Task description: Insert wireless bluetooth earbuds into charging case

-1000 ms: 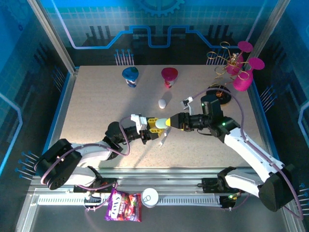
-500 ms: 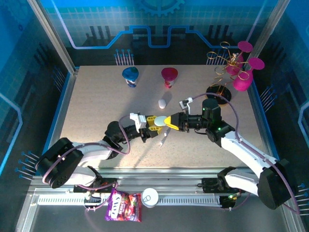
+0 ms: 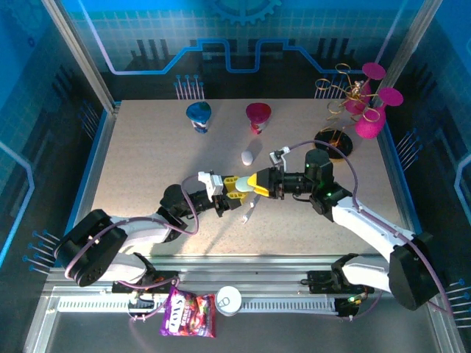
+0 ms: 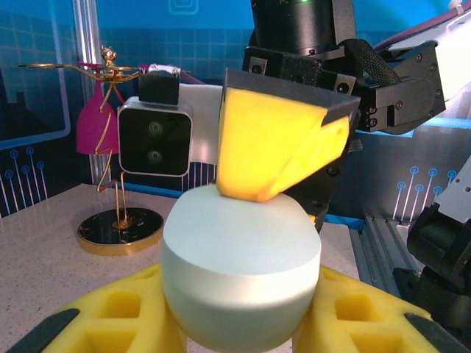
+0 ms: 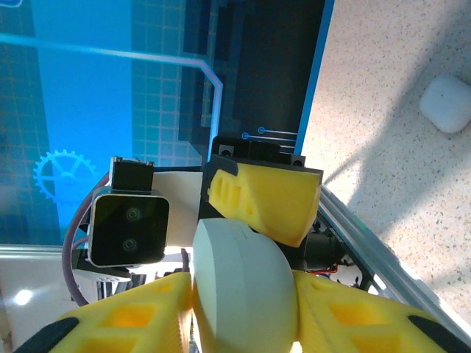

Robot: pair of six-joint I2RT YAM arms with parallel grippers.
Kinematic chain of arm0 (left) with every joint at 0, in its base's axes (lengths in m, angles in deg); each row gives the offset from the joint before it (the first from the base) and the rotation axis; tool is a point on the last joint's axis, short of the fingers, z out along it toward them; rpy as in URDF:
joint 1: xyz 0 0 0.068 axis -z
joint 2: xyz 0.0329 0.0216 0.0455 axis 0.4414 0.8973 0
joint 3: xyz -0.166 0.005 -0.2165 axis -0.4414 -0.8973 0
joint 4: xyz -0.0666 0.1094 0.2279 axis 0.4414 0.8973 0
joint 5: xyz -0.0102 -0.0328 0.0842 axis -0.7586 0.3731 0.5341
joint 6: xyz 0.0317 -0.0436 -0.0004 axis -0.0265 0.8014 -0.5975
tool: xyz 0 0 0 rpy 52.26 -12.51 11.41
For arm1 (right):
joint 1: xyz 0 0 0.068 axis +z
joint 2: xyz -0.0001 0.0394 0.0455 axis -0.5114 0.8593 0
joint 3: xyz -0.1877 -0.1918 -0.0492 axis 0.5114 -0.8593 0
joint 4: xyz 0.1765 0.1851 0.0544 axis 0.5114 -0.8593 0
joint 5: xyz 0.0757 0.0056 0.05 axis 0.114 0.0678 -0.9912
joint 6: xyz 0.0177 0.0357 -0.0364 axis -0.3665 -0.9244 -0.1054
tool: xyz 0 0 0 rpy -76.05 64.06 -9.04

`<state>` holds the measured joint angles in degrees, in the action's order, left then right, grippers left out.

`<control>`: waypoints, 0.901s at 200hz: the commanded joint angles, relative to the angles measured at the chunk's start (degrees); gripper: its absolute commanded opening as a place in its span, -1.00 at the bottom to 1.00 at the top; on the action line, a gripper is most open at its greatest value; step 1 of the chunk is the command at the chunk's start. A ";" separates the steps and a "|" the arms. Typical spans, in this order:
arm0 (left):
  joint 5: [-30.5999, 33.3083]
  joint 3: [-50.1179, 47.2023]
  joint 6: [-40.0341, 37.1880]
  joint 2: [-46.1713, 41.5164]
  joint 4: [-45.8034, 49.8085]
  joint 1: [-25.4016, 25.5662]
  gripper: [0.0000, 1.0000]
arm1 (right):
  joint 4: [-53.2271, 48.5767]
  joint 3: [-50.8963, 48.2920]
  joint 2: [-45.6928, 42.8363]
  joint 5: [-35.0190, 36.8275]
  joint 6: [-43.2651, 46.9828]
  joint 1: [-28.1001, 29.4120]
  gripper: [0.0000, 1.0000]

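Left jaws and right jaws both clamped on same white charging case, roughly middle of worktop; spare case lying nearer far edge.

The charging case is smooth, matt white plastic. The fingers of the left gripper and the right gripper are matt yellow plastic with moulded pockets. The table is speckled beige, matt and finely grainy. At far right the stand is shiny gold wire on a glossy dark base. The near rail is bare metal; the snack bag is glossy.
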<state>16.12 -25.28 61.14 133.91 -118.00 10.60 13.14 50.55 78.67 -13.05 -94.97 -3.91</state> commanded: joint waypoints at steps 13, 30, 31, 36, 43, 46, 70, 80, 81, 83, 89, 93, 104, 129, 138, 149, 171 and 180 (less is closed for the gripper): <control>-1.00 1.63 -0.10 0.21 -3.20 0.43 -0.42 | 2.62 -1.19 0.16 -0.31 -0.95 0.27 -0.53; -0.32 1.18 -0.53 0.02 -2.89 0.42 -0.06 | -0.02 -1.17 -0.86 0.42 0.87 -0.90 -0.57; -0.25 1.17 -0.58 0.02 -2.89 0.45 -0.02 | -0.14 -1.25 -0.95 0.50 1.00 -0.95 -0.58; 0.23 0.94 -0.78 -0.07 -2.80 0.47 0.16 | -0.83 -1.30 -1.30 0.81 1.71 -1.42 -0.58; 1.08 0.57 -1.34 -0.23 -2.45 0.43 0.40 | -1.81 -1.49 -1.81 1.33 3.03 -2.14 -0.58; 1.54 0.42 -1.68 -0.33 -2.32 0.44 0.51 | -2.30 -1.55 -1.98 1.35 3.74 -2.55 -0.58; 5.12 -0.68 -5.29 -2.23 3.69 0.38 0.93 | -10.72 -2.19 -3.06 4.20 11.57 -7.06 -0.56; 6.54 -0.65 -6.97 -3.64 8.72 0.43 0.98 | -14.02 -2.55 -3.23 6.35 15.30 -9.01 -0.57; 6.65 -0.62 -7.09 -3.83 9.25 0.45 0.98 | -14.40 -2.55 -3.23 6.63 15.60 -9.23 -0.57; 6.99 -0.48 -7.54 -4.14 10.63 0.46 0.99 | -14.94 -2.60 -3.19 7.25 16.29 -9.64 -0.57; 7.73 -0.16 -8.79 -5.07 14.88 0.46 0.99 | -16.31 -2.80 -3.02 8.68 18.04 -10.79 -0.57; 8.33 0.29 -9.68 -5.83 18.15 0.45 0.99 | -16.91 -2.98 -2.80 9.81 19.15 -11.52 -0.57; 10.16 1.72 -11.87 -7.74 28.01 0.58 0.99 | -17.78 -3.49 -1.67 13.11 21.57 -12.89 -0.57; 14.74 4.51 -16.27 -9.90 44.16 1.24 0.99 | -17.43 -3.53 2.91 22.50 26.50 -14.02 -0.57; 15.72 4.58 -16.85 -10.22 46.20 1.50 0.99 | -14.99 -3.78 5.30 26.24 28.07 -14.03 -0.57; 16.84 4.41 -16.89 -10.21 46.77 1.70 0.99 | -11.21 -4.26 8.39 29.86 28.52 -14.31 -0.58; 19.68 5.04 -15.63 -10.10 47.76 2.30 0.99 | -4.20 -2.93 14.77 32.87 28.80 -14.98 -0.58; 19.94 5.28 -15.25 -9.84 47.78 2.48 0.99 | -3.09 -1.65 17.24 33.19 28.99 -14.99 -0.58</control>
<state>32.10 -22.28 46.78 124.73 -75.44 12.42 2.80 46.97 90.97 13.60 -69.29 -17.79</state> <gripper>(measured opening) 0.995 0.238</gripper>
